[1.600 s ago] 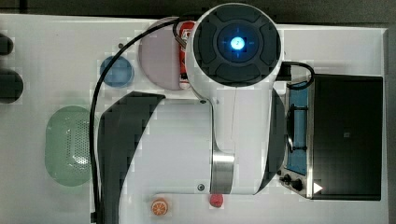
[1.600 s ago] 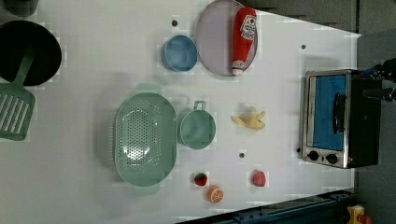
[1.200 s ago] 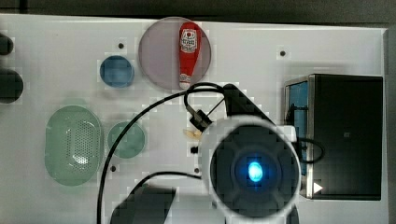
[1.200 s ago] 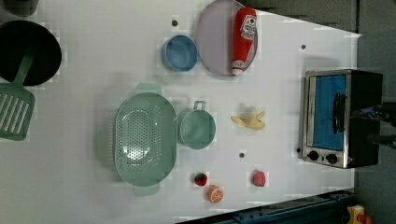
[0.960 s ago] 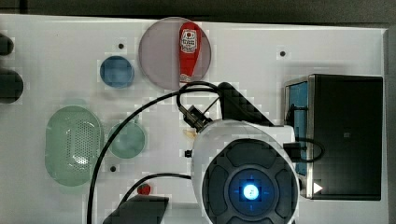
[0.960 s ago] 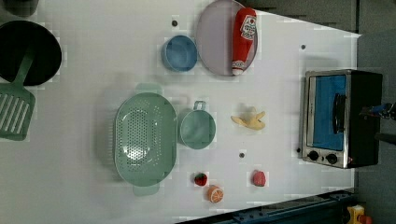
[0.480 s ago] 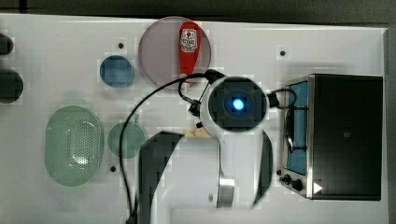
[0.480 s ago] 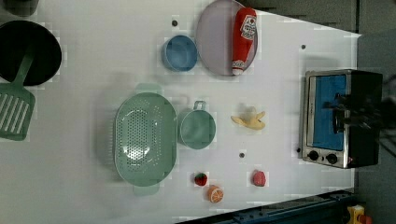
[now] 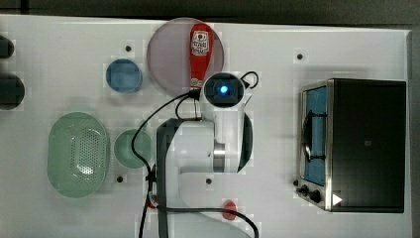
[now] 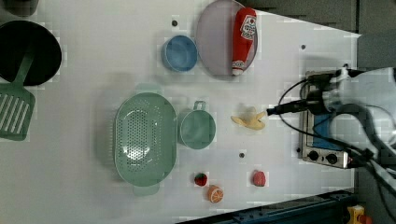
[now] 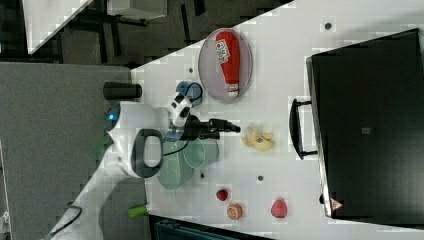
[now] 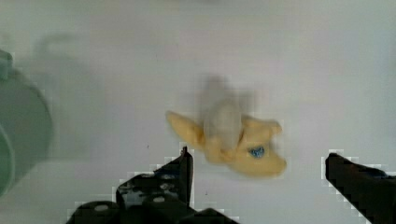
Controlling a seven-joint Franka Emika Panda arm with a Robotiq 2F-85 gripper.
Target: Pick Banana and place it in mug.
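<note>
Banana mid-frame in left view, mug beside it leftward, colander beyond, toaster oven right, gripper spread wide, grasping nothing

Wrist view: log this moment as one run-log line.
phase: approach | gripper: open, above banana | banana: on table, not held | mug: empty

Bare worktop rings the banana on every side; the mug stands near it on the left view's left, apart, with the colander touching the mug beyond; the toaster oven walls the left view's right; the end effector hangs spread above the banana, its fingers clear of it.
</note>
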